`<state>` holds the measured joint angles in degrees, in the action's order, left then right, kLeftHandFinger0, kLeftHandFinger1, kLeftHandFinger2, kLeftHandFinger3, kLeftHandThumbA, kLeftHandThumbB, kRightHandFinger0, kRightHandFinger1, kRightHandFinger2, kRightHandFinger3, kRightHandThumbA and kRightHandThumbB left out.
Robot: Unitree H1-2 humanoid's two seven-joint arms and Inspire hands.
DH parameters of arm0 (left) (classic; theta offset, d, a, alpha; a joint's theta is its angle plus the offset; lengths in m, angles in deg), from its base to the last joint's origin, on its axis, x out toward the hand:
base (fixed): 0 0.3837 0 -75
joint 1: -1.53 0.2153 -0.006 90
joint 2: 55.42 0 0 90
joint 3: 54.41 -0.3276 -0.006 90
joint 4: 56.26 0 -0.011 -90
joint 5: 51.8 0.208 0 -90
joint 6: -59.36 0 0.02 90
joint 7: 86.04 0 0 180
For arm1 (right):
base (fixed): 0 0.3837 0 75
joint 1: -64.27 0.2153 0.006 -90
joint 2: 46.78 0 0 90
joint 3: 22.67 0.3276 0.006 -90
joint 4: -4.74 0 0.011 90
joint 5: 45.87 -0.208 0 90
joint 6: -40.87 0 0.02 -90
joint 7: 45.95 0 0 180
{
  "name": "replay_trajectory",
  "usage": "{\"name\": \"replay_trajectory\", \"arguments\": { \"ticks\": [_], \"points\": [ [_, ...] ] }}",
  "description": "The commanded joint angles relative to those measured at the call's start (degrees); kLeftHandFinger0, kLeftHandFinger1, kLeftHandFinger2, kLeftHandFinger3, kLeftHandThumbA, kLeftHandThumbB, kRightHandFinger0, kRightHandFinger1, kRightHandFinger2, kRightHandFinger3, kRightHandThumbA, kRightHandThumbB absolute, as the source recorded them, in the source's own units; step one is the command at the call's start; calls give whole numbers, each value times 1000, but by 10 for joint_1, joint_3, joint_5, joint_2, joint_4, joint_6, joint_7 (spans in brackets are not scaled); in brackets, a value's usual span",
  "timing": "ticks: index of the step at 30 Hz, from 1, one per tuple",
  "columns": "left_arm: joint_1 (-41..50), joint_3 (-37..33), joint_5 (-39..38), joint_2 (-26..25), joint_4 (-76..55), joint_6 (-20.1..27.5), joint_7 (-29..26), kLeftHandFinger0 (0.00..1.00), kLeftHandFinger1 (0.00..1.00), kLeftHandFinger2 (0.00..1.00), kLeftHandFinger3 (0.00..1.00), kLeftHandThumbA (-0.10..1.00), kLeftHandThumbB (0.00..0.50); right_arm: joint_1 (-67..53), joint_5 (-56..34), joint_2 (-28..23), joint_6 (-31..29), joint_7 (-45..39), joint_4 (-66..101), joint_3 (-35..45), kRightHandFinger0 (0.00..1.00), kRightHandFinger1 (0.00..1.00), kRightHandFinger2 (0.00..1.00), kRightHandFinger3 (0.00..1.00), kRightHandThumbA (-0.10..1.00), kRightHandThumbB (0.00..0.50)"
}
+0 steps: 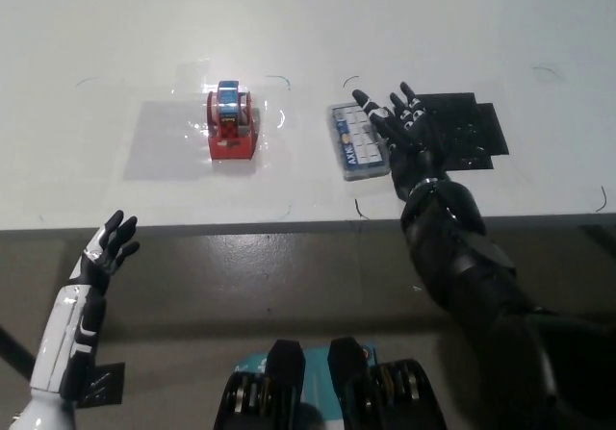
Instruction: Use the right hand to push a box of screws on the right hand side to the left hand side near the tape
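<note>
Screw box [359,139] touching left of spread right hand [409,137], near tape [231,122].

White table [481,26] with tape dispenser [231,122], screw box [360,141], black mat [467,132]

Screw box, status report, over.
Right hand open, flat against screw box. Box short of tape dispenser, clear table between. Left hand open, resting off table.

one screw box [360,141], one tape dispenser [231,122], two hands
</note>
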<state>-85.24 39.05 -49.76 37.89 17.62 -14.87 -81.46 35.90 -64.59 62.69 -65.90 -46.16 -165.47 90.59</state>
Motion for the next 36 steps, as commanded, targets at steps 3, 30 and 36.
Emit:
{"name": "replay_trajectory", "arguments": {
  "ticks": [3, 30, 36],
  "points": [
    [-10, 3, -11, -5, -20, 11, 2, 1000, 1000, 1000, 1000, 1000, 47, 25, -6, 16, -10, -29, 8, -10, 1000, 1000, 1000, 1000, 1000, 222],
    [-9, 3, -11, -11, -28, 10, 5, 1000, 1000, 1000, 1000, 1000, 40, 32, -7, 58, -8, -22, 6, -22, 1000, 1000, 1000, 1000, 1000, 227],
    [-9, 3, -13, -12, -28, 12, 6, 1000, 1000, 1000, 1000, 1000, 43, 38, -8, 70, -6, -17, 6, -22, 1000, 1000, 1000, 1000, 1000, 224]
  ]
}}
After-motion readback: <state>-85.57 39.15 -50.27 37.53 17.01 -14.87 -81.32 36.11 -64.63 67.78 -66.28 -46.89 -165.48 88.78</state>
